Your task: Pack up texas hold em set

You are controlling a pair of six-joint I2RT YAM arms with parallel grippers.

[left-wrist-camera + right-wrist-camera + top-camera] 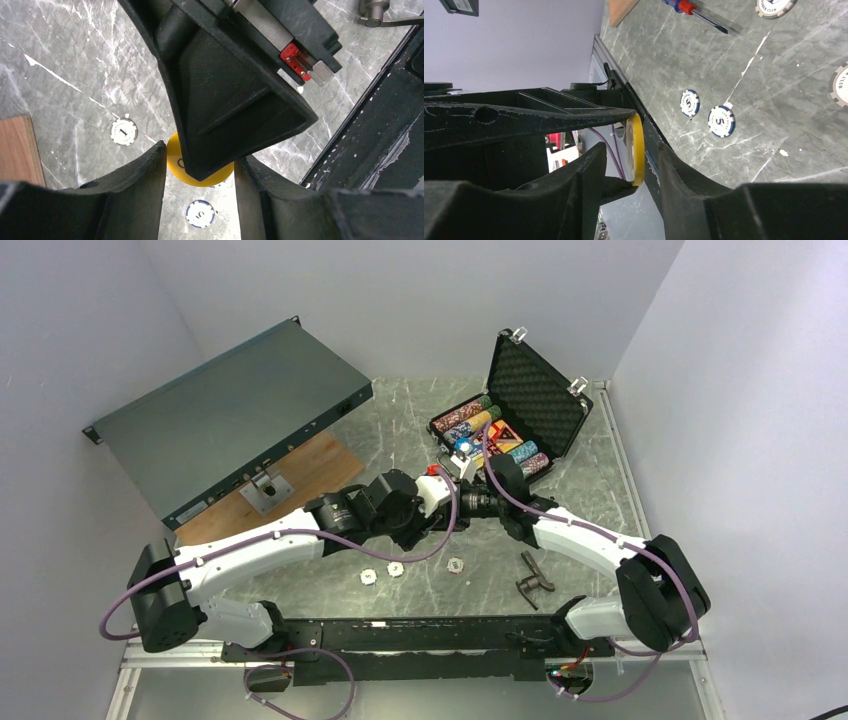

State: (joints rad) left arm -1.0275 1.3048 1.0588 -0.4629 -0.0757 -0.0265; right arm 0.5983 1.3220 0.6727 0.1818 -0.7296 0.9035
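Note:
A yellow disc point(177, 162) hangs above the table, held by its rim, with my left gripper point(200, 170) shut on it. My right gripper point(631, 155) straddles the same yellow disc point(638, 150), seen edge-on, with a gap on each side, so it is open. One right finger lies across the disc in the left wrist view. The black briefcase point(535, 390) stands open at the back right with rows of poker chips point(478, 422). Three small white chips point(395, 568) lie near the front. A white chip point(124, 131) and a blue-rimmed chip point(200, 213) lie below the grippers.
A grey-green rack unit point(230, 420) leans on a wooden board point(300, 475) at the back left. A dark metal tool point(535, 578) lies front right. A red-blue screwdriver point(689, 9) and two blue-rimmed chips point(721, 121) lie on the marble.

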